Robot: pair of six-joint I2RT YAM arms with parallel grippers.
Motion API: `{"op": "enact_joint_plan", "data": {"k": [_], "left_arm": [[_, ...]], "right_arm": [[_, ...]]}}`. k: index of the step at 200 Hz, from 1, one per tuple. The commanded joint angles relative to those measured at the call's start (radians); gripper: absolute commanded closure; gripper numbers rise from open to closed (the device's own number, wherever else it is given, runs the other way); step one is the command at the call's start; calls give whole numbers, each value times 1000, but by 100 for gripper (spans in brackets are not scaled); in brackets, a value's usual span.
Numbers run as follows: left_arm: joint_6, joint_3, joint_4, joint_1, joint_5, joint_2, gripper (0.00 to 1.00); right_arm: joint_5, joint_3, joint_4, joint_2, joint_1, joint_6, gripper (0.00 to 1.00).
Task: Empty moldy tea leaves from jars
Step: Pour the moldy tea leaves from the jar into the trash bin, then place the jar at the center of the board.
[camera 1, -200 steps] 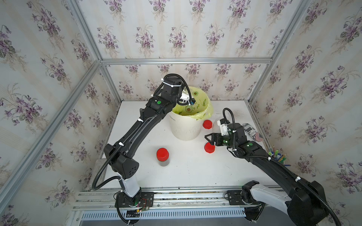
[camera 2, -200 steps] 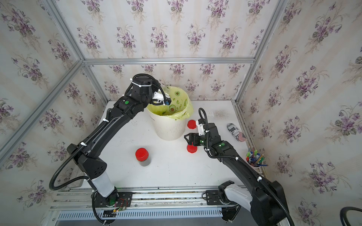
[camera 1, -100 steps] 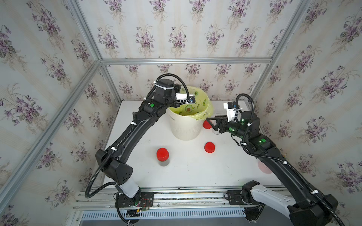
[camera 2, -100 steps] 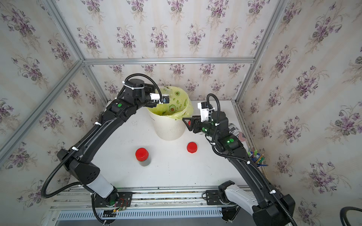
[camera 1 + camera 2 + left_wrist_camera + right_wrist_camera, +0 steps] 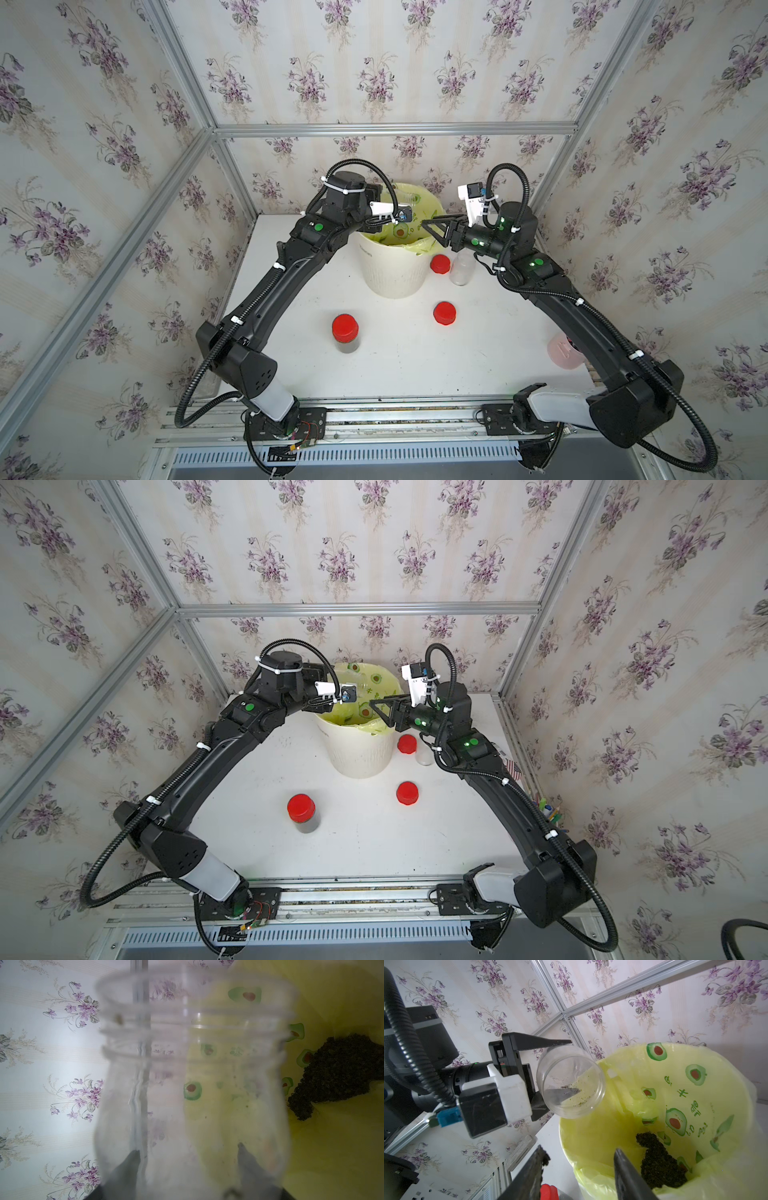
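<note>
- Broadly, white table (image 5: 395,374) across the lower middle of both top views, bearing everything else.
- At upper centre of both top views, white bin (image 5: 390,274) with a yellow-green avocado-print liner, upright; dark heap of tea leaves (image 5: 660,1163) lying inside on the liner, plain in both wrist views.
- Over the bin's mouth: left gripper (image 5: 574,1067) clenched on the held jar (image 5: 571,1084), one black finger against each side of its clear wall.
- Above the bin's right rim: right gripper (image 5: 579,1149) released, jaws apart, nothing between them, tips aimed toward the held jar yet apart from it.
- At the table's right edge in a top view, pink cup (image 5: 563,353), partly hidden behind the right arm.
- Lidless and tilted over the liner, held jar nearly bare, only greenish-brown specks clinging to its wall.
- Lower centre-left of the table: capped jar (image 5: 345,336), upright, red lid on, pale grey showing through its wall, well apart from the bin.
- Just right of the bin, under the right arm's wrist: open jar (image 5: 461,270), upright, pale and see-through.
- Near red lid (image 5: 439,264) between bin and open jar; far red lid (image 5: 444,312) alone on bare table, lower in the frame.
</note>
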Motion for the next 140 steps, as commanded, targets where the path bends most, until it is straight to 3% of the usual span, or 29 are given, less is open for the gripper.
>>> {"op": "enact_joint_plan", "data": {"k": [1,140], "left_arm": [[-7,-2,36,1,20,-8,27],[-4,-6,39,1,54,-18,27]], "right_arm": [[-57,31,61,28,0,19,49],[-132,133,121,184,-25,34,52]]}}
